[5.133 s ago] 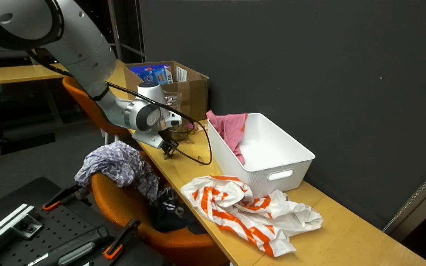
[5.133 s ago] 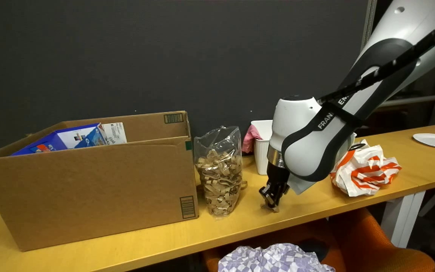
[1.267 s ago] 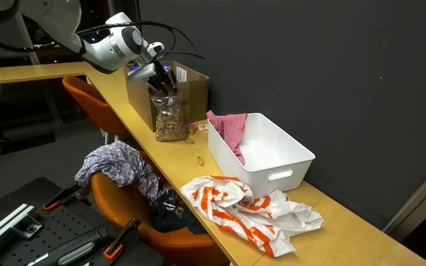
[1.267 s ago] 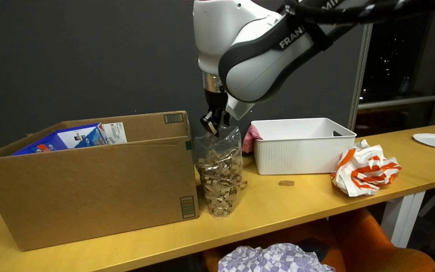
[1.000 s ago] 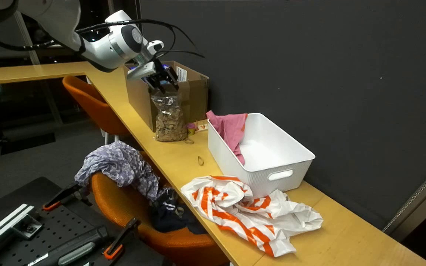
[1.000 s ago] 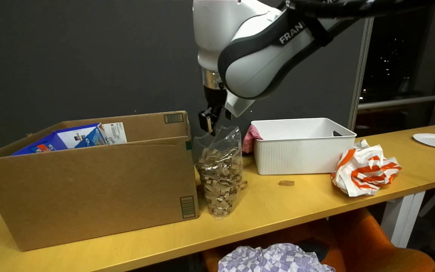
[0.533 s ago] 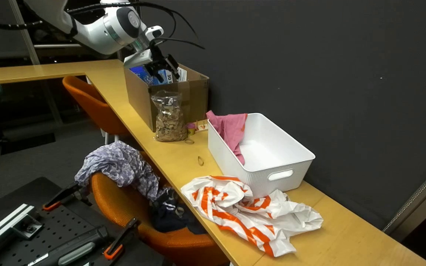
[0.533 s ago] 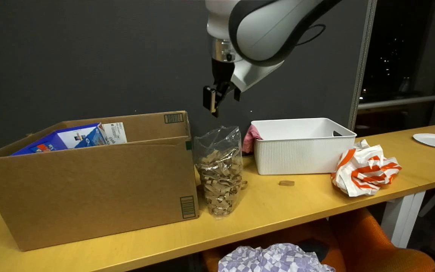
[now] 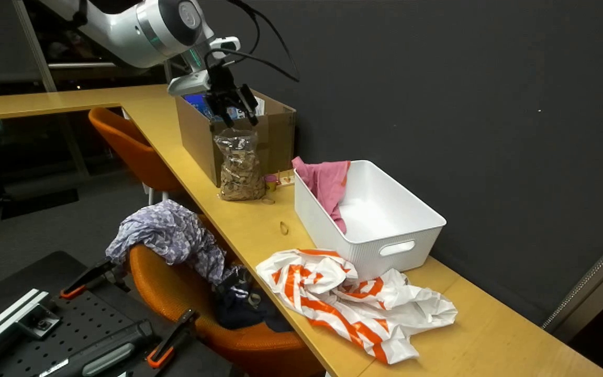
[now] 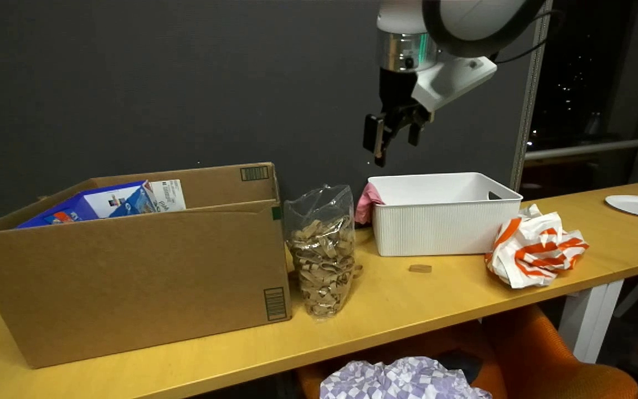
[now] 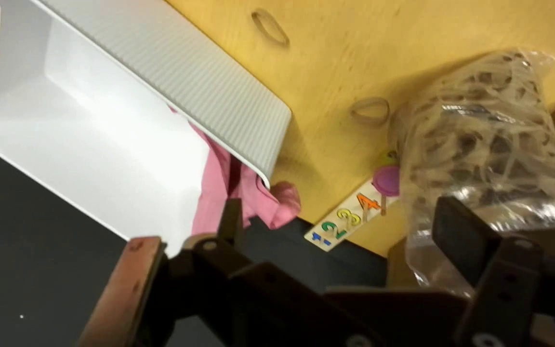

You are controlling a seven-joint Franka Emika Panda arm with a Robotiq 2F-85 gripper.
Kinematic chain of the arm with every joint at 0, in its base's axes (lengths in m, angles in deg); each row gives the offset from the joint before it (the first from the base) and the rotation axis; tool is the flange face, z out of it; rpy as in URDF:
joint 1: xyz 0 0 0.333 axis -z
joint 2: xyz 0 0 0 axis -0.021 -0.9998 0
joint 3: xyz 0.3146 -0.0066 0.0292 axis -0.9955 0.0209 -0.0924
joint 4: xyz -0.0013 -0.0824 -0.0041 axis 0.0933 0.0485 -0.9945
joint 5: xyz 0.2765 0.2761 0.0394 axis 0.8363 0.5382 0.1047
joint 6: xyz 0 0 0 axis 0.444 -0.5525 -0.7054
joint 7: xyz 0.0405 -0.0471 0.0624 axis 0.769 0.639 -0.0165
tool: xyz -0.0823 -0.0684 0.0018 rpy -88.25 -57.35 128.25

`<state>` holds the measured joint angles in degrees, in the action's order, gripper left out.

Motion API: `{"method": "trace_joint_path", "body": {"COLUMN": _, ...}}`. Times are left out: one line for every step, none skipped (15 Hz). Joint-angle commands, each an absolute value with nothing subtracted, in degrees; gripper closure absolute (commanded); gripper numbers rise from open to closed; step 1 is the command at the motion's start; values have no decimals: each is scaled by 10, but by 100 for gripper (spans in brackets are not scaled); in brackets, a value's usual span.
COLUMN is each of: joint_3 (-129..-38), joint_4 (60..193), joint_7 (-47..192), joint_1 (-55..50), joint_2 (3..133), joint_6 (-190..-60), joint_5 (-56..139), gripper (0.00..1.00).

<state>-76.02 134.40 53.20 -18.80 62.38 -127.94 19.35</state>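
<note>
My gripper hangs in the air with its jaws wide apart and nothing between them. A clear plastic bag full of tan rubber bands stands upright on the table, below and to one side of the gripper. In the wrist view that bag lies behind the right finger, apart from it as far as I can tell. One loose band lies on the table between bag and white bin; a second band is close beside the bag. Both exterior views show the bag and the bin.
A cardboard box with blue packages stands beside the bag. Pink cloth drapes over the bin's rim. A crumpled white-and-orange bag lies by the bin. A number strip and purple-lidded tub sit near the wall.
Earlier the gripper was low at the table with something brown at its tips, then over the bag's mouth. Since then it has opened wider, risen, and moved sideways toward the white bin.
</note>
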Motion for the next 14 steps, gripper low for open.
{"method": "trace_joint_path", "body": {"joint_3": -788, "joint_4": 1422, "joint_7": 573, "joint_1": -114, "joint_2": 651, "joint_6": -1303, "joint_5": 236, "gripper": 0}}
{"method": "trace_joint_path", "body": {"joint_3": -790, "joint_4": 1429, "joint_7": 591, "joint_1": -95, "joint_2": 643, "joint_6": -1305, "joint_5": 252, "gripper": 0}}
{"method": "trace_joint_path", "body": {"joint_3": -791, "joint_4": 1430, "joint_7": 610, "joint_1": -74, "joint_2": 627, "joint_6": -1316, "joint_5": 266, "gripper": 0}}
{"method": "trace_joint_path", "body": {"joint_3": -791, "joint_4": 1431, "joint_7": 628, "joint_1": -58, "joint_2": 613, "joint_6": -1329, "joint_5": 275, "gripper": 0}}
{"method": "trace_joint_path", "body": {"joint_3": -790, "joint_4": 1423, "joint_7": 643, "joint_1": -45, "joint_2": 594, "joint_6": -1335, "joint_5": 283, "gripper": 0}}
{"method": "trace_joint_path", "body": {"joint_3": -789, "joint_4": 1417, "joint_7": 654, "joint_1": -34, "joint_2": 575, "joint_6": -1346, "joint_5": 289, "gripper": 0}}
{"method": "trace_joint_path", "body": {"joint_3": -790, "joint_4": 1407, "joint_7": 662, "joint_1": -26, "joint_2": 554, "joint_6": -1356, "joint_5": 293, "gripper": 0}}
{"method": "trace_joint_path", "body": {"joint_3": -792, "joint_4": 1397, "joint_7": 671, "joint_1": -20, "joint_2": 534, "joint_6": -1365, "joint_5": 297, "gripper": 0}}
{"method": "trace_joint_path", "body": {"joint_3": -793, "joint_4": 1386, "joint_7": 676, "joint_1": -19, "joint_2": 511, "joint_6": -1377, "joint_5": 298, "gripper": 0}}
{"method": "trace_joint_path", "body": {"joint_3": -797, "joint_4": 1376, "joint_7": 679, "joint_1": -19, "joint_2": 491, "joint_6": -1379, "joint_5": 304, "gripper": 0}}
{"method": "trace_joint_path", "body": {"joint_3": -798, "joint_4": 1365, "joint_7": 678, "joint_1": -21, "joint_2": 470, "joint_6": -1383, "joint_5": 305, "gripper": 0}}
{"method": "trace_joint_path", "body": {"joint_3": -797, "joint_4": 1357, "joint_7": 677, "joint_1": -27, "joint_2": 454, "joint_6": -1388, "joint_5": 302, "gripper": 0}}
{"method": "trace_joint_path", "body": {"joint_3": -797, "joint_4": 1349, "joint_7": 677, "joint_1": -31, "joint_2": 439, "joint_6": -1392, "joint_5": 301, "gripper": 0}}
{"method": "trace_joint_path", "body": {"joint_3": -795, "joint_4": 1342, "joint_7": 680, "joint_1": -33, "joint_2": 428, "joint_6": -1405, "joint_5": 297, "gripper": 0}}
